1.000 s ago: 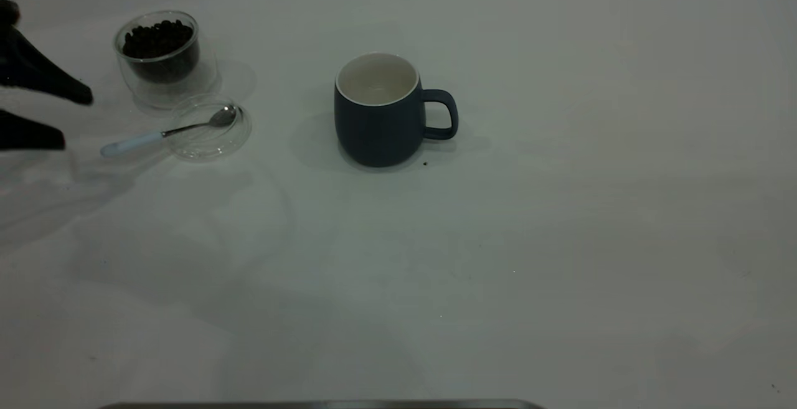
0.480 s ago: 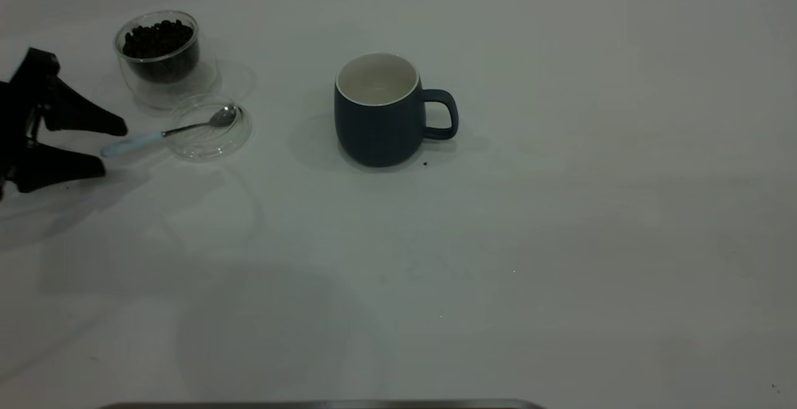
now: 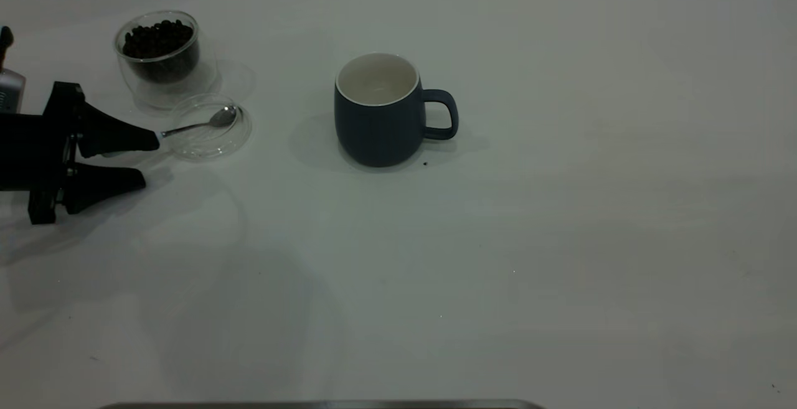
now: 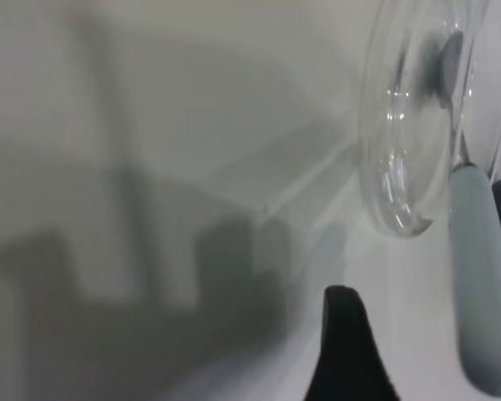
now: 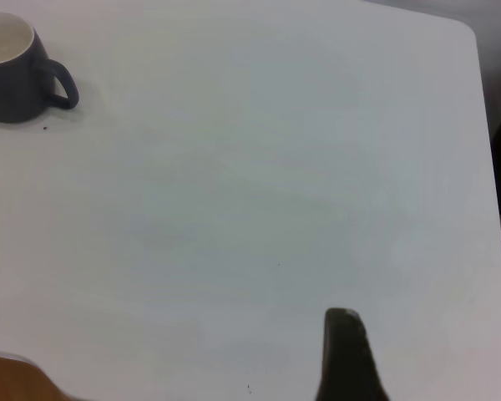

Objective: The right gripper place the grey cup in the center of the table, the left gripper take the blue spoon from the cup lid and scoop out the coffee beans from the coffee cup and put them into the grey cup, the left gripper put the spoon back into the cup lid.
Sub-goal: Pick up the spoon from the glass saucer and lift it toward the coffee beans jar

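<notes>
The grey cup [image 3: 380, 113] stands upright near the table's [image 3: 560, 241] middle, handle to the right, and is empty; it also shows in the right wrist view [image 5: 12, 75]. The coffee cup [image 3: 165, 60] with coffee beans [image 3: 157, 38] stands at the far left. The cup lid [image 3: 208, 138] lies in front of it, holding the blue spoon's bowl [image 3: 223, 116]. My left gripper [image 3: 148, 160] is open, low over the table, its fingers on either side of the spoon's pale handle [image 4: 480, 276]. The lid's rim [image 4: 409, 125] is just ahead. My right gripper [image 5: 426, 334] is open, off the exterior view.
A tiny dark speck [image 3: 425, 163] lies by the grey cup's base. The table's right half and front are bare white surface. A dark strip [image 3: 324, 404] runs along the front edge.
My left gripper has moved right from the table's left edge and dropped a little. Its open fingers now straddle the spoon's handle. The cups, lid and spoon have not moved.
</notes>
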